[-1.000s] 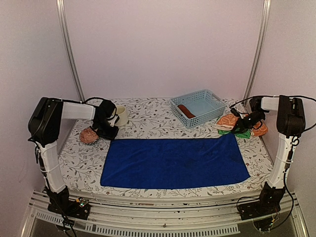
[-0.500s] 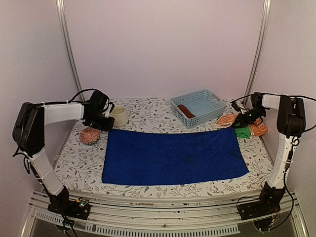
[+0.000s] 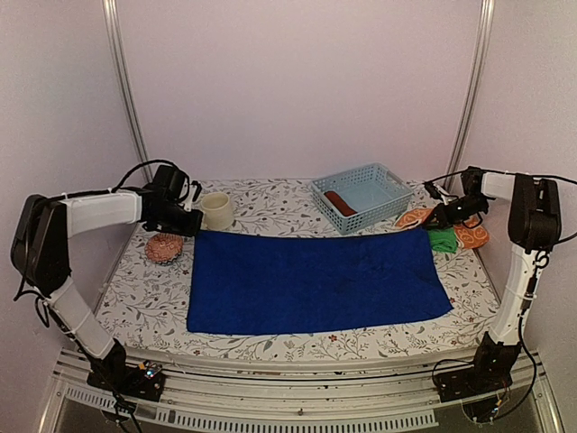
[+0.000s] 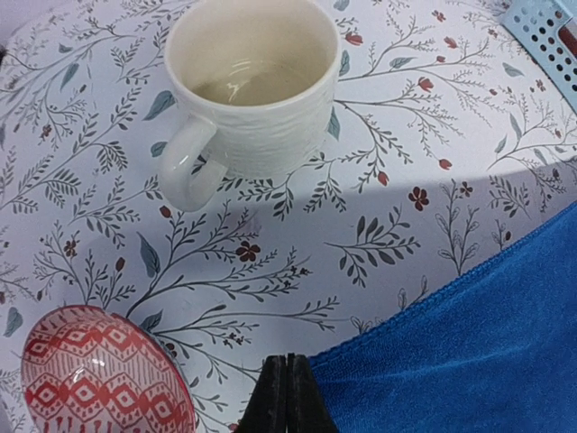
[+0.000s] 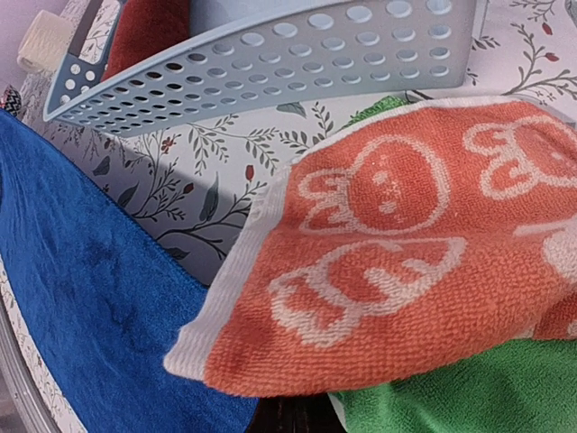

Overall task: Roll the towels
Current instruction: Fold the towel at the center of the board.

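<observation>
Red-and-white patterned, a bowl (image 4: 99, 379) sits just left of the left claw (image 4: 287, 397). Its fingers are pressed together on the raised far-left corner of the royal-blue towel (image 3: 315, 280), whose near edge lies on the table (image 3: 270, 212), and an empty cream mug (image 4: 252, 81) stands just beyond the tips. Further right, the pale blue basket (image 3: 379, 216) holds a rolled rust-brown towel (image 3: 340, 202); just right of it the right claw (image 3: 439, 216) is closed at the blue towel's far-right corner, its tips hidden under an orange white-patterned towel (image 5: 388, 244) lying on a green towel (image 5: 469, 388).
</observation>
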